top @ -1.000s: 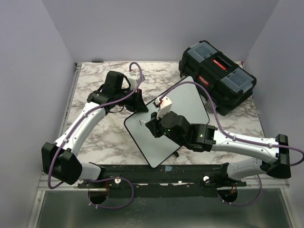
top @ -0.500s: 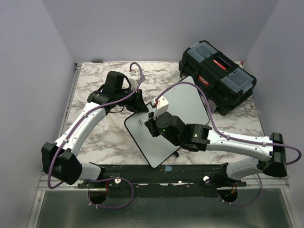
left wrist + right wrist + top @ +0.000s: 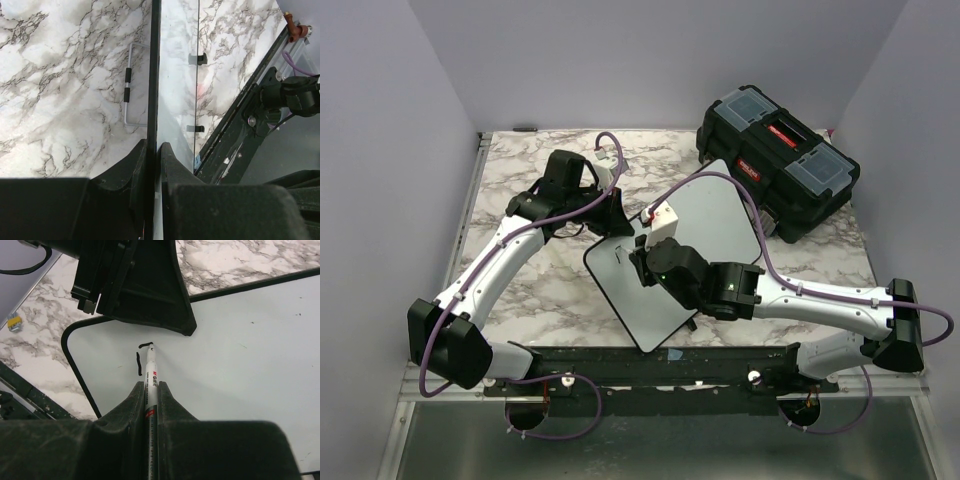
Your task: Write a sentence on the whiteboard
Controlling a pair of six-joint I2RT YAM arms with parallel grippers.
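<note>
Left pincer (image 3: 152, 146): clenched on the rim of the whiteboard (image 3: 715, 215); right pincer (image 3: 150, 387): clenched on the marker (image 3: 150, 371), tip on the board; count: one whiteboard, one marker, one black toolbox (image 3: 780, 165); sentence (image 3: 138, 364): two short black strokes only; whiteboard sits mid-bench (image 3: 520, 290), long axis diagonal, near left to far right, toward the toolbox; marker points at the left pincer.

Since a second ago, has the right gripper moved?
Yes. The right gripper, holding the marker, has shifted slightly left across the whiteboard, away from the toolbox, which stays put.
</note>
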